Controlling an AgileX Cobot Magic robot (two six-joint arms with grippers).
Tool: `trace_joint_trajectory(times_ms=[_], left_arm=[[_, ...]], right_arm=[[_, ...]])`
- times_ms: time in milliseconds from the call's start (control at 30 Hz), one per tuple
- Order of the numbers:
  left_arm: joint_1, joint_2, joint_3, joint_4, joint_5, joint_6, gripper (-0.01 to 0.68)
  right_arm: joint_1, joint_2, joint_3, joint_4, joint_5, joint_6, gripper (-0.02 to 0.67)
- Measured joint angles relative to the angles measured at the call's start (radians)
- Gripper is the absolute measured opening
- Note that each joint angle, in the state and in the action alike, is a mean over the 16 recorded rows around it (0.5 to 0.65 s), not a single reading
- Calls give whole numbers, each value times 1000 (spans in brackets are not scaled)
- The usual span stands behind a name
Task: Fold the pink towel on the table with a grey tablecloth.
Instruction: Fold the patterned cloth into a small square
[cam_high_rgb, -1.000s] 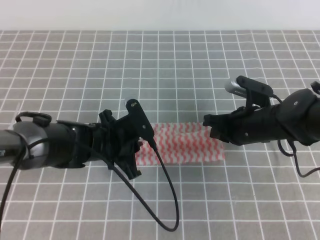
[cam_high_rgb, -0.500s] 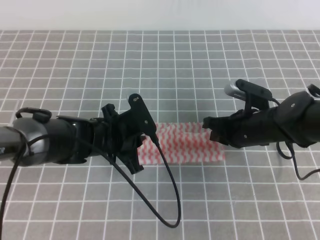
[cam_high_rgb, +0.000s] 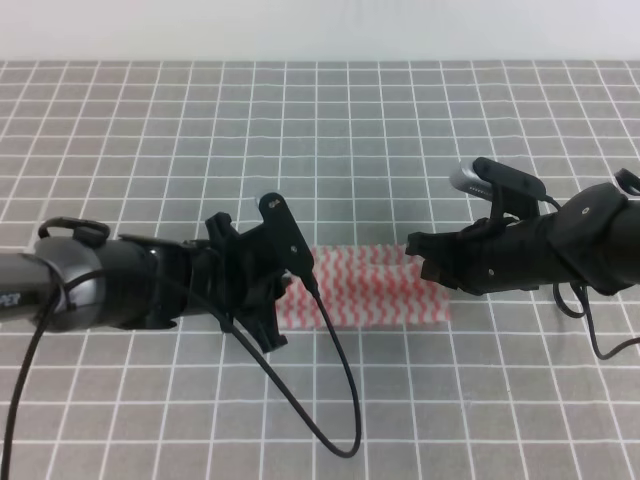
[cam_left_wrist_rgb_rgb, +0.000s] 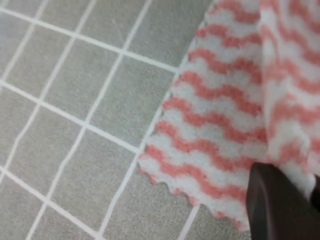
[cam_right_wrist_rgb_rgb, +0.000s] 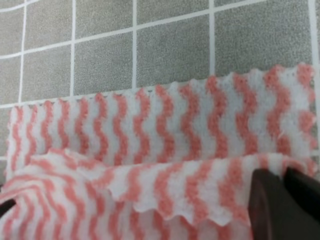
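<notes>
- Pink towel (cam_high_rgb: 375, 288) lying as a folded strip mid-table on the grey tablecloth (cam_high_rgb: 330, 150).
- Left gripper (cam_high_rgb: 283, 290) at its left end, right gripper (cam_high_rgb: 418, 255) at its right; grip state impossible to tell.
- Best to lift both ends level and match scalloped edges before pressing flat.

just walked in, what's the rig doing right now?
Two arms are folding the pink towel on the table with a grey tablecloth. The towel lies as a narrow band, with one layer doubled over another in the right wrist view. The left gripper is at its left end and the right gripper at its right end, fingers on the upper layer's edge. Whether either is actually clamped on the cloth can't be told.
</notes>
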Motion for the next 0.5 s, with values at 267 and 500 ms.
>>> trace_joint_trajectory(times_ms=[267, 500], left_arm=[[0, 9, -1, 1, 21, 0, -2], [0, 9, -1, 1, 31, -2, -2]], right_arm=[[0, 1, 0, 0, -3, -1, -3], [0, -1, 0, 0, -6, -2, 15]])
